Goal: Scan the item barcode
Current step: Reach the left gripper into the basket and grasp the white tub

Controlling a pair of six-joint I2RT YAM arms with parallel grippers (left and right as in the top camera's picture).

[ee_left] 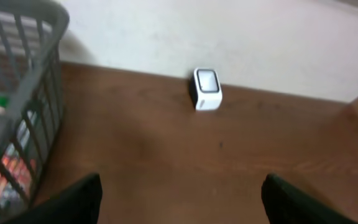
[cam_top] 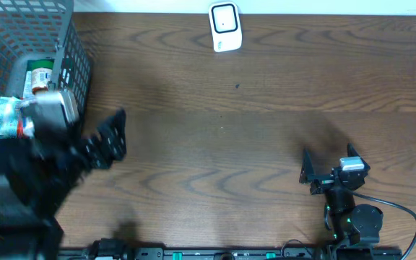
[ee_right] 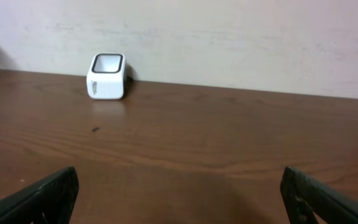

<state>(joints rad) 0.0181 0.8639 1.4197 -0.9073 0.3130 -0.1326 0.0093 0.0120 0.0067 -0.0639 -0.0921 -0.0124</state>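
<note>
The white barcode scanner (cam_top: 224,27) stands at the table's far edge, window up; it also shows in the left wrist view as the scanner (ee_left: 207,88) and in the right wrist view as the scanner (ee_right: 107,76). Items lie in the grey basket (cam_top: 71,50): a green-topped container (cam_top: 40,72) and a white-and-red packet (cam_top: 4,119). My left gripper (cam_top: 118,133) hangs open and empty just right of the basket, with bare table between its fingers (ee_left: 73,199). My right gripper (cam_top: 328,155) is open and empty at the lower right, its fingers (ee_right: 319,199) spread wide.
The basket's mesh wall (ee_left: 30,112) fills the left of the left wrist view, with packets (ee_left: 5,168) seen through it. A pale wall backs the table. A black cable (cam_top: 403,217) loops by the right arm's base.
</note>
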